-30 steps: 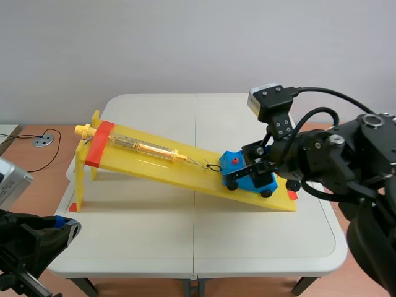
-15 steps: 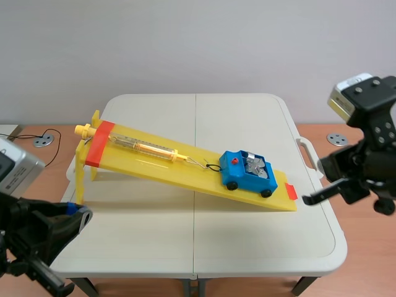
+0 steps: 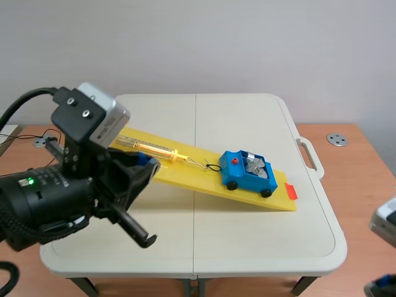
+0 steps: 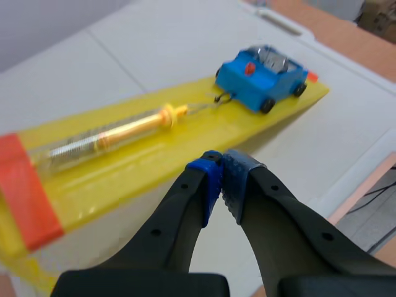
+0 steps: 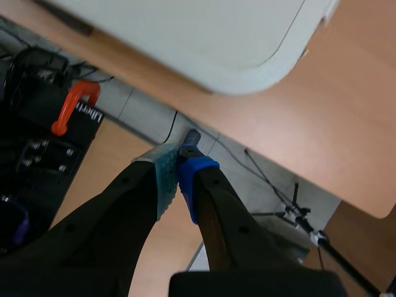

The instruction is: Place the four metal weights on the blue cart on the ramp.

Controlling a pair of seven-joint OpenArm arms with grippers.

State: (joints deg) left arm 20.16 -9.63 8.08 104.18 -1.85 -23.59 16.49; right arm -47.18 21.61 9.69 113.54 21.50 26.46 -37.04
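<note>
The blue cart (image 3: 247, 174) stands low on the yellow ramp (image 3: 204, 176), hooked to a spring scale (image 3: 151, 148). Metal weights (image 3: 255, 166) lie in its open bed. My left arm (image 3: 74, 185) hangs over the ramp's upper end and hides it. In the left wrist view my left gripper (image 4: 221, 171) is shut on nothing above the ramp (image 4: 154, 167), with the cart (image 4: 263, 78) and its weights (image 4: 276, 61) well ahead. My right gripper (image 5: 178, 166) is shut on nothing, off the table (image 5: 185, 37) beside its corner, over the floor.
Red tape (image 4: 25, 192) marks the ramp's upper end and a small red tab (image 3: 291, 192) its foot. The table has a side handle (image 3: 309, 154). Below the table's corner are an orange clamp (image 5: 74, 105) and cables (image 5: 272, 185).
My right arm has drawn back from the cart to the right and sunk almost out of the scene. My left arm has risen from the lower left over the ramp's upper end.
</note>
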